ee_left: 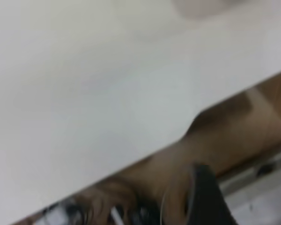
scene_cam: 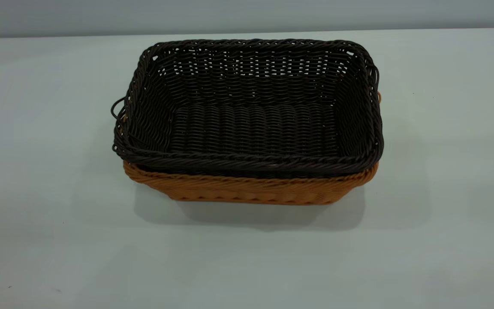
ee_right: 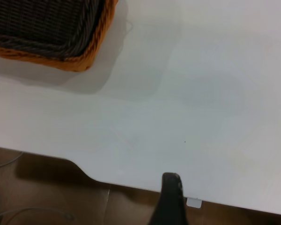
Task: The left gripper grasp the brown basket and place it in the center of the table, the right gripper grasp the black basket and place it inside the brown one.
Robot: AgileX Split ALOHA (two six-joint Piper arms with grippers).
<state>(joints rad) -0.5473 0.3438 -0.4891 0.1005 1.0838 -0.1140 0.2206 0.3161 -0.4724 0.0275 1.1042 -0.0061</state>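
Sitting nested: exterior view shows the black basket (scene_cam: 251, 116) dropped inside the brown basket (scene_cam: 251, 189), both resting on the table (scene_cam: 37, 171) near its middle. Black rim rides just above the brown rim all round; only the brown front wall and a sliver at the black basket's right end show. Black basket sits a little skewed, its left loop handle poking out past the brown rim, likely because two baskets of like size cannot seat fully. No arm appears anywhere around the baskets in this view, so nothing holds the stack; it stands by its own fit. Judgement: both placements look done, arms drawn off. Left wrist view: blurred table surface and its edge, floor beyond, and one dark finger of the left gripper (ee_left: 207, 197) hanging out past that edge, well apart from the baskets, which do not show. Jaw state cannot be told. Right wrist view: a corner of the nested pair, black basket (ee_right: 42, 23) inside brown basket (ee_right: 91, 54), lies far across the table from the right gripper (ee_right: 171, 197), whose single visible finger hangs over the table's edge. Jaw state cannot be told there either.
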